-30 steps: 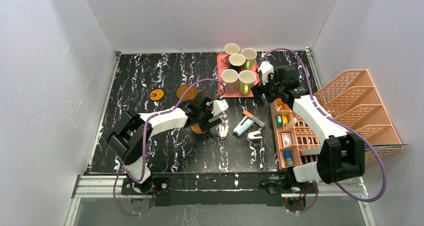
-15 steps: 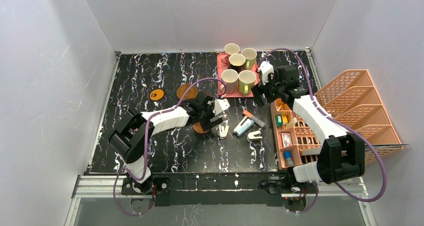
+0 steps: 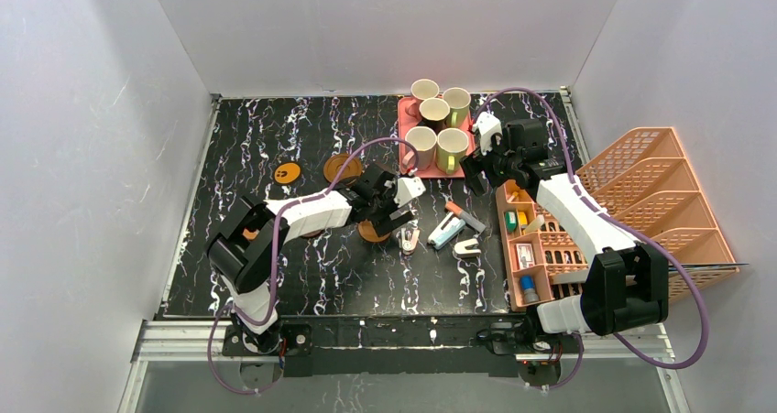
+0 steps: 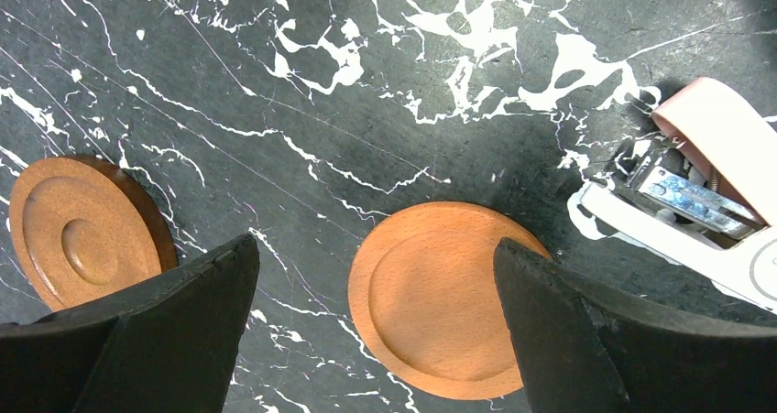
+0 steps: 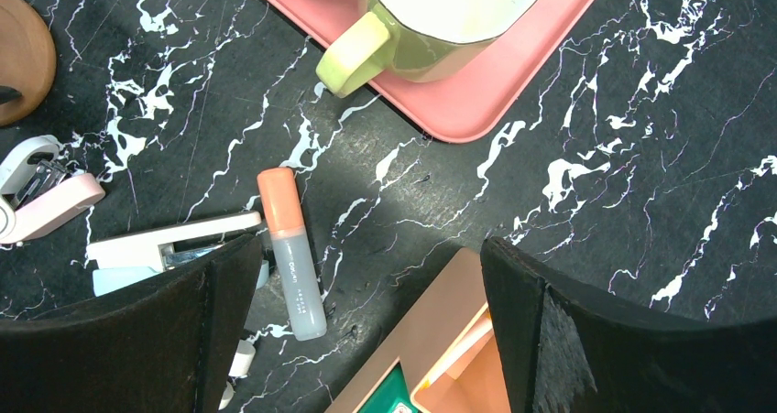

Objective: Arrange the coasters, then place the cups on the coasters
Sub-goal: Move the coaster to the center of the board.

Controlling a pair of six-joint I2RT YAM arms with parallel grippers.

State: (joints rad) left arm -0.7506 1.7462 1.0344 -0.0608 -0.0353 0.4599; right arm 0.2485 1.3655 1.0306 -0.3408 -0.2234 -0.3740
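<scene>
Left gripper [image 4: 374,248], spread and empty, hangs over an orange-brown round wooden coaster [image 4: 440,312], a pink-and-white stapler [image 4: 705,184] just beside it. Right gripper [image 5: 371,248], equally wide, has a yellow-green ceramic mug [image 5: 431,19] on a pink rectangular tray [image 5: 513,74] ahead. Black white-veined marble tabletop [image 4: 366,65], white walls [image 3: 366,28].

You're in a robot lab cell, not a home: plain white panels [image 3: 385,28] box in the black marbled bench [image 3: 275,138] beyond the left gripper [image 3: 392,219] and right gripper [image 3: 476,173]. Metal mounting rail [image 3: 179,338] behind them, purple cables [image 3: 518,90] looping.
</scene>
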